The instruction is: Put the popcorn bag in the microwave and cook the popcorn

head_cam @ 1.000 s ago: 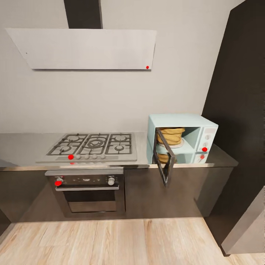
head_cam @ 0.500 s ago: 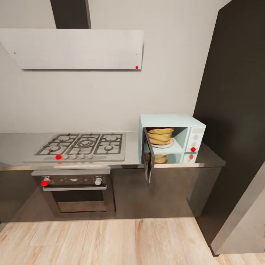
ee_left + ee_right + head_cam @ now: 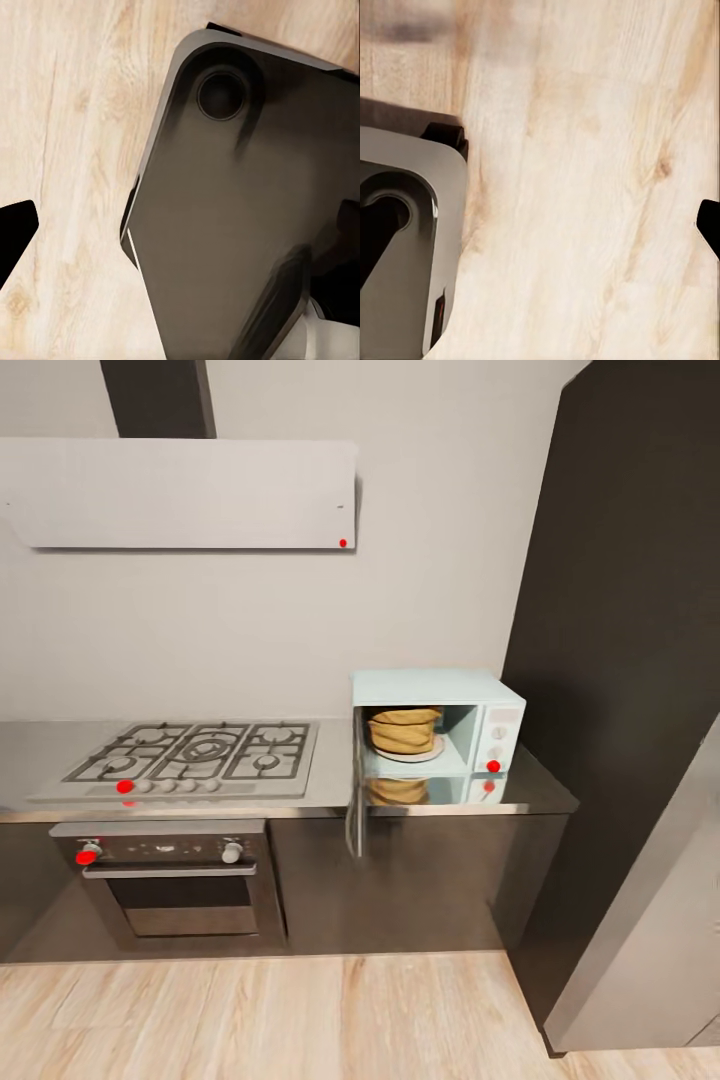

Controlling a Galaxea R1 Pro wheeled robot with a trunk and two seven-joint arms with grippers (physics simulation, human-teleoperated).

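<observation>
Standing back from the counter: the popcorn bag (image 3: 404,729) already sits inside the microwave (image 3: 436,732), on its turntable plate, at the right end of the countertop (image 3: 330,785). Microwave door (image 3: 354,815) hangs open, swung out toward the near side, edge-on to the head view. Both wrist views look down at wood floor (image 3: 585,187) and the robot's dark base (image 3: 240,225). Fingertips sit at opposite frame edges in each, so both grippers read as spread, empty. Judgement: microwave lies ahead and slightly right, so the right arm is probably nearer for closing it.
</observation>
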